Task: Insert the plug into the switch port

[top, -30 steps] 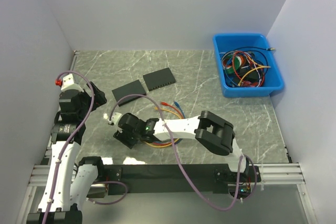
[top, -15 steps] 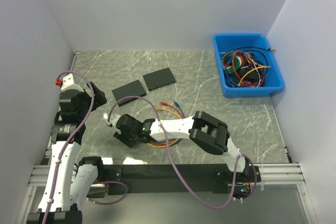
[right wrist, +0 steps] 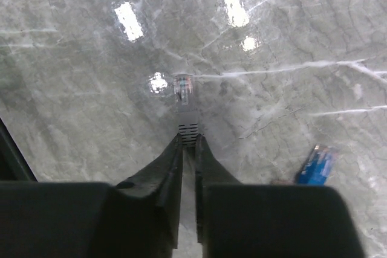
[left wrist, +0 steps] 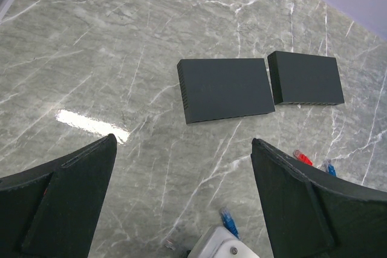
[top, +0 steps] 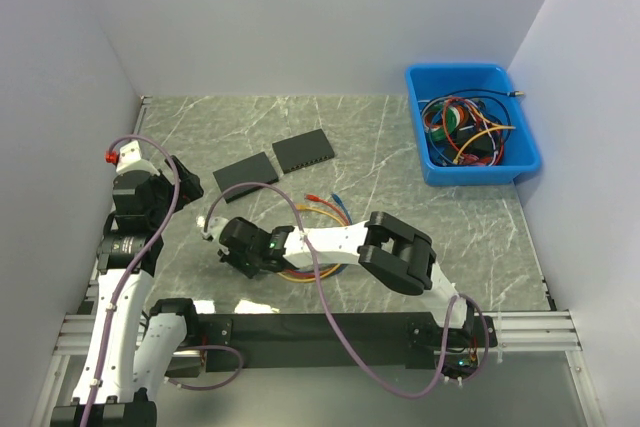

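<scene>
The plug (right wrist: 183,85) is clear with a grey ribbed boot and lies on the marble table. My right gripper (right wrist: 188,141) is shut on that boot, its jaws pinching it with the clear tip sticking out ahead. From the top view the right gripper (top: 222,238) sits low at the table's left centre, the plug (top: 207,228) at its tip. Two flat black switches (top: 245,176) (top: 303,150) lie further back, also in the left wrist view (left wrist: 225,89) (left wrist: 305,77); their ports show along the edges. My left gripper (left wrist: 182,143) hangs open above the table, holding nothing.
A blue plug (right wrist: 316,164) lies just right of the right gripper, and a red plug (left wrist: 302,158) lies nearby. Coloured cables (top: 322,213) trail under the right arm. A blue bin (top: 470,173) full of cables stands at the back right. Walls enclose the table.
The right gripper's jaws have closed onto the plug's boot, and the arm has shifted slightly left. The left arm has not moved.
</scene>
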Motion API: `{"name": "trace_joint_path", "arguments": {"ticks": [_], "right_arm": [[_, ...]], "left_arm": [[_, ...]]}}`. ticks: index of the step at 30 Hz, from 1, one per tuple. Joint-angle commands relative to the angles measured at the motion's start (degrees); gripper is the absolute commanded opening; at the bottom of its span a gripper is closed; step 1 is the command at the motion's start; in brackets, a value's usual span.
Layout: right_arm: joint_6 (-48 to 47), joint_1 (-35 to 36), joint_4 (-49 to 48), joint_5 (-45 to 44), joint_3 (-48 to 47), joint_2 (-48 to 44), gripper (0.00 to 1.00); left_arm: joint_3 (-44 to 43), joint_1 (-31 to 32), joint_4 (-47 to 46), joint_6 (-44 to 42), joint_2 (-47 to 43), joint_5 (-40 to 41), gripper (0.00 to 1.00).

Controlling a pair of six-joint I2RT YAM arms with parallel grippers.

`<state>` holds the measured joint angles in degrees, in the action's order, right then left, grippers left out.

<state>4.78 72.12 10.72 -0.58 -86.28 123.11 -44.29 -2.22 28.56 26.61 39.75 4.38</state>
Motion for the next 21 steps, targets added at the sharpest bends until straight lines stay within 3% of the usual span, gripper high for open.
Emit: {"name": "trace_joint_path", "arguments": {"ticks": [1, 3, 14, 21], "right_arm": [[-0.47, 0.22, 1.5, -0.39, -1.87, 2.57, 0.1], [-0.29, 0.22, 1.76, -0.83, -1.87, 3.19, 0.0], [3.83, -4.7, -2.54, -0.39, 5.5, -3.22, 0.0], [8.76, -12.78, -4.75, -1.35, 13.24, -8.24, 0.0]], "left_arm": [[0.17, 0.02, -1.13, -0.77, -0.63, -0.52, 0.99], [0.26, -0.07, -1.22, -0.86, -0.81, -0.69, 0.99], [-0.18, -0.07, -1.48, -0.77, 4.1, -0.6, 0.99], [-6.15, 0.02, -6.47, 1.86, 16.91, -3.94, 0.99]]}}
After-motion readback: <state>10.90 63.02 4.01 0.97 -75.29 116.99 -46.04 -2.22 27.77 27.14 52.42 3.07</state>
